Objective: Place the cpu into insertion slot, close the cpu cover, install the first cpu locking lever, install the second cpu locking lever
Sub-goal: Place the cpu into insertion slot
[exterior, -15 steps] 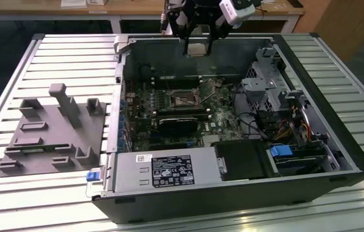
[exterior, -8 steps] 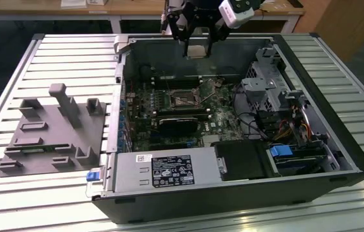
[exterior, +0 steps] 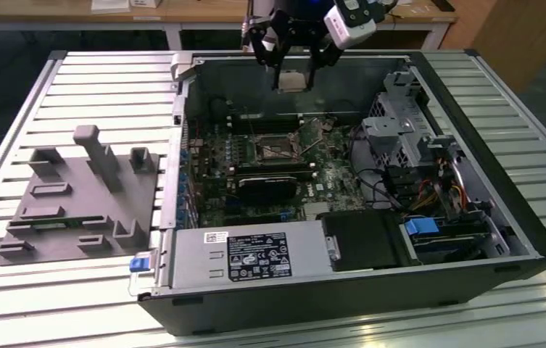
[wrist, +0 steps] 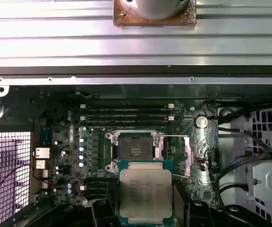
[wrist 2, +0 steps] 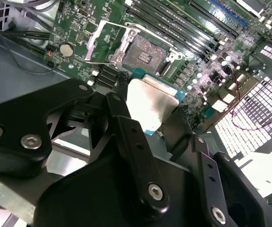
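Note:
My gripper (exterior: 292, 75) hangs above the back of the open computer case, shut on the cpu (exterior: 293, 80), a flat square chip with a pale metal top. In both wrist views the cpu (wrist 2: 151, 105) (wrist: 145, 190) sits between the black fingers (wrist 2: 126, 132), held in the air short of the insertion slot (wrist 2: 143, 52) (wrist: 133, 150). The slot (exterior: 275, 149) lies bare on the green board with its dark centre exposed. The cpu cover (wrist 2: 108, 42) (wrist: 180, 156) is swung open to one side of the slot.
A black heatsink block (exterior: 267, 190) lies in front of the slot. Long memory slots (wrist: 126, 116) run behind it. A power supply (exterior: 243, 258) fills the case front, with a drive cage (exterior: 418, 138) and cables at the exterior view's right. A grey fixture plate (exterior: 75, 206) rests outside at the left.

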Motion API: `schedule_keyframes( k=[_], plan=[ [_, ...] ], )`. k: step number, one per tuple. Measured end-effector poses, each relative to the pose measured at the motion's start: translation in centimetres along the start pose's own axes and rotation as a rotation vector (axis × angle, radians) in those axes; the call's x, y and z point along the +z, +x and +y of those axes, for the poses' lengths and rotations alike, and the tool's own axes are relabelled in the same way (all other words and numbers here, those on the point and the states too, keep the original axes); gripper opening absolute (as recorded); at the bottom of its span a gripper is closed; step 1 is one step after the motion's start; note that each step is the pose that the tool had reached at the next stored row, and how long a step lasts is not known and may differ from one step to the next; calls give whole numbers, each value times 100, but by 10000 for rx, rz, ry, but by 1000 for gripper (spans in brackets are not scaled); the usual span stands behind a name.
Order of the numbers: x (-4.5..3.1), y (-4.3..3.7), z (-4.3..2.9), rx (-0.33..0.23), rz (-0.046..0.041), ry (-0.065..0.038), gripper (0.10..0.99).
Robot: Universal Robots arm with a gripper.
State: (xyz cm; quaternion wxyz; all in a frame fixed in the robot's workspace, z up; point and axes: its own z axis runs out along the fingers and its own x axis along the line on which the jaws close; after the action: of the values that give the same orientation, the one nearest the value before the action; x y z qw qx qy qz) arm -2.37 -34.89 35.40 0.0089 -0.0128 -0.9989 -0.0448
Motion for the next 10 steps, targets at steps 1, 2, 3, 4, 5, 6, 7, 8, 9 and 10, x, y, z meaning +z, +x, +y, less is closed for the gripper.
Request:
schedule_keyframes(
  k=[1,2,3,4,5,6,7,8,9,10],
  plan=[
    [15,1,-1,-1,0,-1,537],
    [29,1,-3,-1,0,-1,537],
    [45,2,-4,-1,0,0,537],
    [59,3,-5,0,0,0,537],
    [73,4,-7,0,0,1,537],
    [87,5,-8,0,0,1,537],
    [99,7,-9,0,0,2,537],
    [110,8,-10,0,0,2,537],
    [122,10,-11,0,0,1,537],
    [132,12,-12,0,0,2,537]
  ],
)
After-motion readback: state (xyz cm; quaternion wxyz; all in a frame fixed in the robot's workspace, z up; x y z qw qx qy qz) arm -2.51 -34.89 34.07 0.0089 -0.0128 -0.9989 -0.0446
